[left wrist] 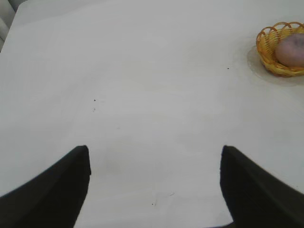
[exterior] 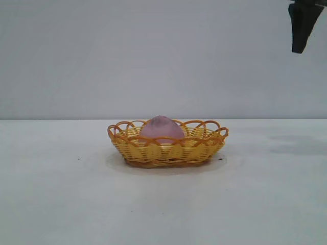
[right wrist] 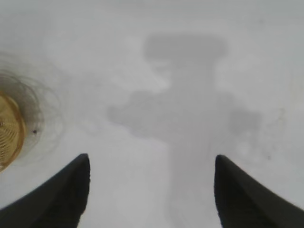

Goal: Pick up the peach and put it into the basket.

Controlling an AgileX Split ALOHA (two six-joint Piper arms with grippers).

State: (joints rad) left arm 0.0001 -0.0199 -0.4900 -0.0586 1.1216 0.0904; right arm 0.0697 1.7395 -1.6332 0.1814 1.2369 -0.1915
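The peach sits inside the basket, its top rising above the orange looped rim; the basket stands on the desk about midway between its left and right edges. The right gripper hangs high above the desk's right side, jaws apart and holding nothing. The left gripper hovers over bare desk well apart from the basket, jaws spread and empty.

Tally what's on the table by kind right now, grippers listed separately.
Fruit: 1, the peach, lying in the basket.
Baskets: 1, the basket, on the table.
Grippers: 2, the right gripper open and empty above the table, the left gripper open and empty, off to the side.
Total: 4.
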